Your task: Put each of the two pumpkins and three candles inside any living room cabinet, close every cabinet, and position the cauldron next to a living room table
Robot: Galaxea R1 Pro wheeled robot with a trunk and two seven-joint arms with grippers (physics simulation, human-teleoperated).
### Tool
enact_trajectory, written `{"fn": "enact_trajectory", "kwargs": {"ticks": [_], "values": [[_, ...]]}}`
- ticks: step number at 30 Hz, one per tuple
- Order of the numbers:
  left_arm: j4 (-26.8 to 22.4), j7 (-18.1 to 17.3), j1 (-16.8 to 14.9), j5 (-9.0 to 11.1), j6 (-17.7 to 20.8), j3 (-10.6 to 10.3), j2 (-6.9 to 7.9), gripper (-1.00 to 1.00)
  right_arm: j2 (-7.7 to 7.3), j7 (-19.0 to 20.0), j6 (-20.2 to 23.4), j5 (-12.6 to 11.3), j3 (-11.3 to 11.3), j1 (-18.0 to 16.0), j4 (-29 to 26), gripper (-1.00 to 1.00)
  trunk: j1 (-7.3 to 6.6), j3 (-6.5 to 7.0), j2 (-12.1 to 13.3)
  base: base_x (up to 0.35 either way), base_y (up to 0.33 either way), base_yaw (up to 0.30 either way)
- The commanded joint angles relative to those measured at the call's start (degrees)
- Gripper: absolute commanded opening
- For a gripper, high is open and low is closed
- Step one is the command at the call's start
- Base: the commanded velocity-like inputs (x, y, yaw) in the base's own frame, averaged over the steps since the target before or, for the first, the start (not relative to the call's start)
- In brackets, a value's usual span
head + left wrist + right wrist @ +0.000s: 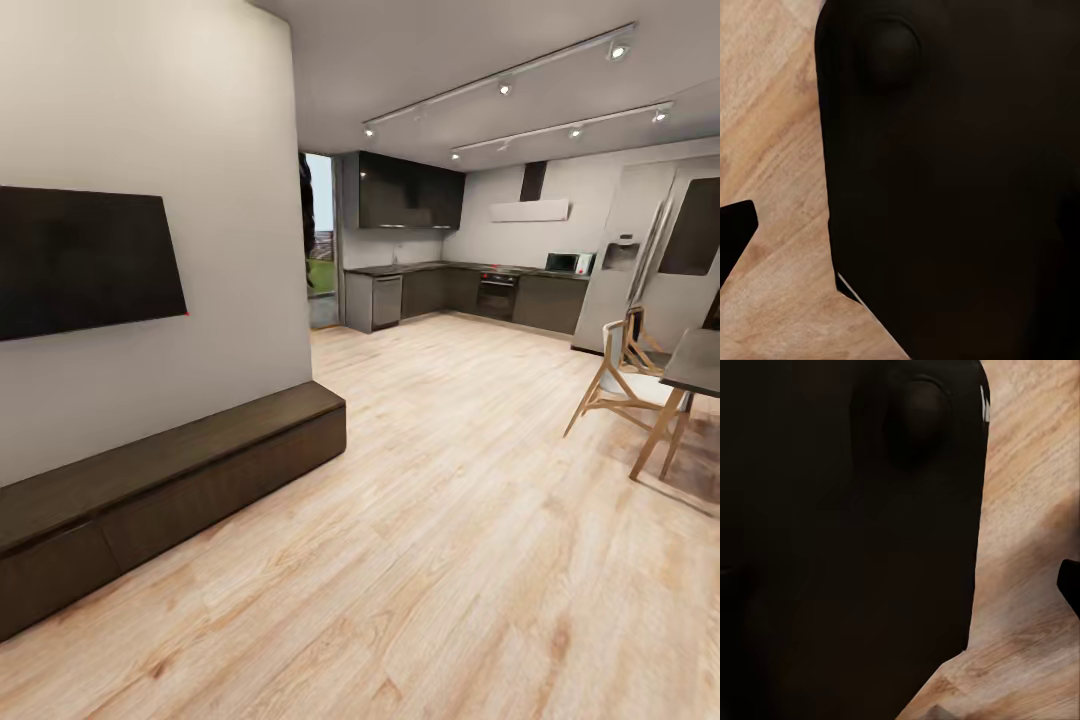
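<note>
Stood along the white wall under a wall-mounted black television [85, 258]: a long, low, dark brown wooden cabinet [170, 495], every flat handle-less front flush and shut, top bare. Judged early or between steps: with pumpkins, candles, cauldron and glass-topped table unseen, impossible to say how much was stowed; only the shut cabinet fronts could be counted as in order.

Spread ahead, a broad run of pale wood plank floor [440, 520], open from the cabinet's near corner right through to the glossy dark kitchen units [430, 290] at the back. Set at the far right, a dark dining desk [697, 362] with a pale wooden chair [622, 385], well apart from the cabinet, leaving a wide lane between. Worth minding: the cabinet's protruding end corner near the middle of the floor.

Seen in both wrist views, a dark rounded robot body over floorboards. Could not tell the state of the jaws on either arm.
</note>
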Motion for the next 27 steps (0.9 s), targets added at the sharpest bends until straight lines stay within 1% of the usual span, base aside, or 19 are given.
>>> {"fn": "enact_trajectory", "kwargs": {"ticks": [1, 4, 11, 17, 27], "values": [[-0.3, -0.3, 0.3, 0.3, -0.3, 0.1, -0.17, 1.0, -0.3, -0.2, 0.3, 0.1, 0.3, -0.3, -0.3, 1.0, 0.0, 0.0, 0.0, 0.0, 0.0, 0.0], [-0.3, -0.3, 1.0, 0.2, -0.6, 0.1, -0.17, 1.0, -0.33, -0.2, 0.4, 0.2, 0.4, -1.3, -1.1, 1.0, 0.0, 0.0, 0.0, 0.0, 0.0, 0.0], [-1.0, -0.3, 1.4, 0.2, -0.6, 0.2, -0.17, 1.0, -1.32, -0.2, -0.4, 0.2, 0.3, -3.6, -3.2, 1.0, 0.0, 0.0, 0.0, 0.0, 0.0, 0.0], [-1.1, -0.3, 1.4, 0.3, -0.6, 0.3, -0.17, 1.0, -1.47, -0.2, -0.4, 0.2, 0.3, -5.6, -5.2, 1.0, 0.0, 0.0, 0.0, 0.0, 0.0, 0.0], [-1.1, -0.3, 1.4, 0.3, -0.6, 0.3, -0.17, 1.0, -1.41, -0.2, -0.6, 0.3, 0.3, -5.7, -5.3, 1.0, 0.0, 0.0, 0.0, 0.0, 0.0, 0.017]]}}
